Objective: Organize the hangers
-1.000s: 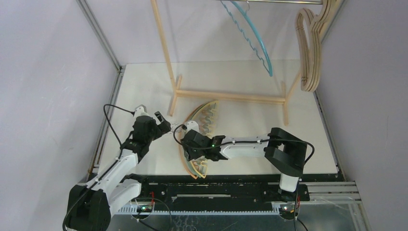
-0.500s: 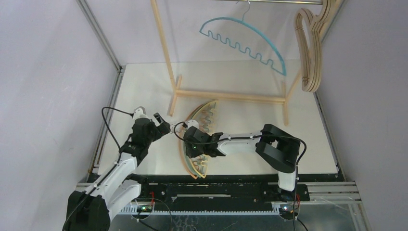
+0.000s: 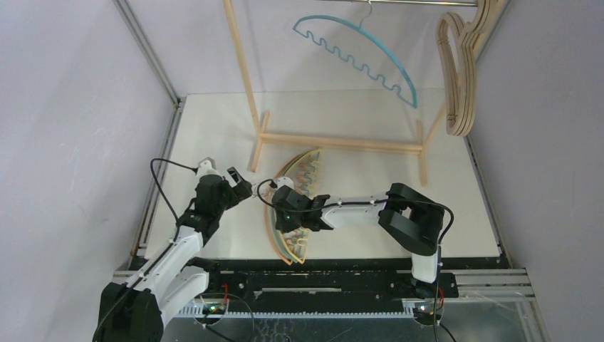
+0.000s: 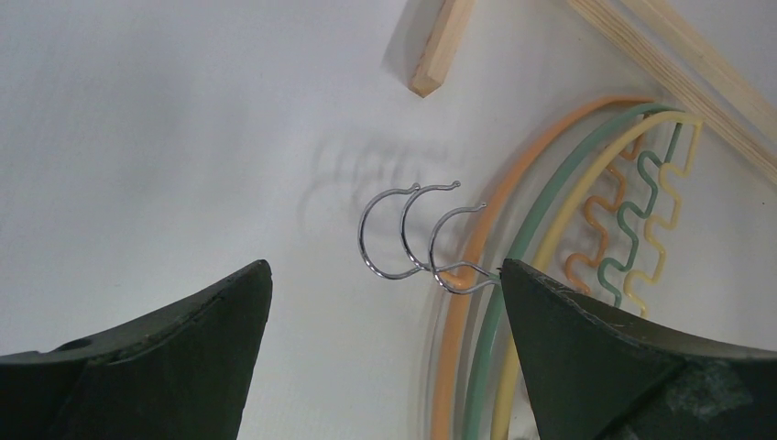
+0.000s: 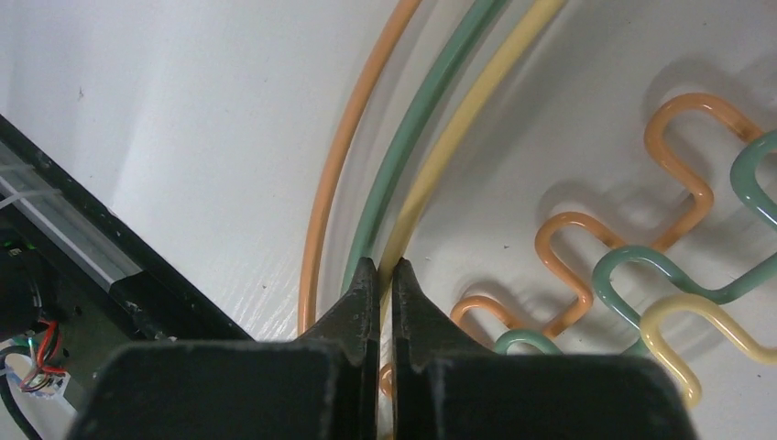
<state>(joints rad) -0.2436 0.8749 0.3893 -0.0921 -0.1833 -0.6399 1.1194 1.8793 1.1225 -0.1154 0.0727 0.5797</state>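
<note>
Lying beyond left fingers (image 4: 165, 357): 3 hooks (image 4: 403, 229)

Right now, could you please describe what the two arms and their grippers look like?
Both the left arm and right arm have white links between chunky black joints. A thin black cable loops beside the left one. The left gripper and right gripper have matte black, wedge-shaped fingers.

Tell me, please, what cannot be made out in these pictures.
- Right wrist view: the right gripper, shut, hides whether it pinches the yellow hanger.
- Top view: the right arm covers the middle of the stacked hangers; the top edge cuts off the wooden hangers.
- Left wrist view: the bottom edge cuts off the orange hanger.
</note>
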